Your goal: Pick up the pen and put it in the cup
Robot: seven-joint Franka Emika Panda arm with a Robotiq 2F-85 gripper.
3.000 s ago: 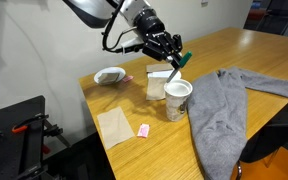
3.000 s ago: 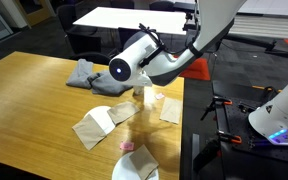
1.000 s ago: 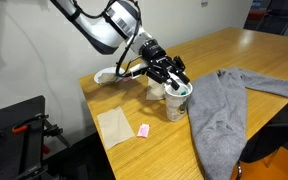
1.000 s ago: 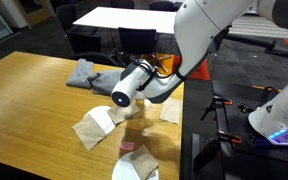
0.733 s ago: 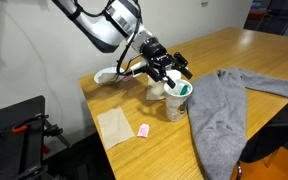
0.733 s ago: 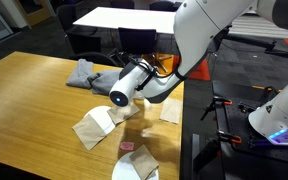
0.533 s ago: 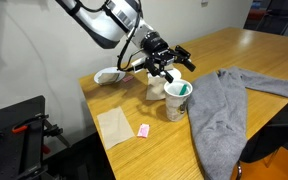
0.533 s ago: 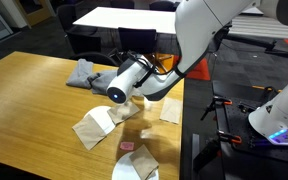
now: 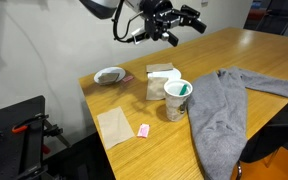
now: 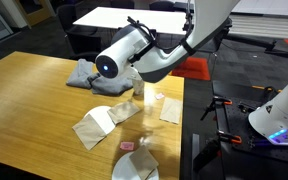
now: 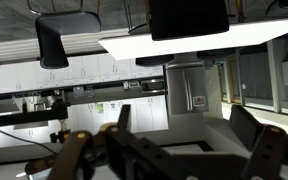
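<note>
Standing in the white paper cup [image 9: 175, 106], the green pen [image 9: 185, 89] leans against the rolled rim with only its upper part showing inside the cup's mouth. The cup sits upright on the wooden table [image 9: 224, 55], well in from the table's left edge in an exterior view. The gripper [image 9: 188, 22] hangs high above the table, farther back than the cup and well apart from both cup and pen. Its fingers are spread wide, with nothing between them.

Around the cup in that exterior view, a brown paper napkin [image 9: 162, 78] lies just behind it and a second napkin [image 9: 114, 126] lies nearer, to the left. A small pink packet [image 9: 144, 130] rests between that napkin and the cup. A shallow white bowl [image 9: 110, 75] sits farther left, and a crumpled grey cloth [image 9: 220, 105] spreads just to the right of the cup.

From the opposite side, the arm [image 10: 134, 55] crosses in front of the cup [image 10: 139, 92], so only part of its wall shows, and the pen cannot be made out there. The gripper's fingers cannot be told apart from the arm in this picture either. The bowl [image 10: 134, 168] appears here at the near edge and the cloth [image 10: 84, 72] at the far side.

The wrist view looks out across the room rather than down. It shows neither table, cup nor pen, only the gripper [image 11: 169, 158] at the bottom with its fingers [image 11: 269, 150] held wide.
</note>
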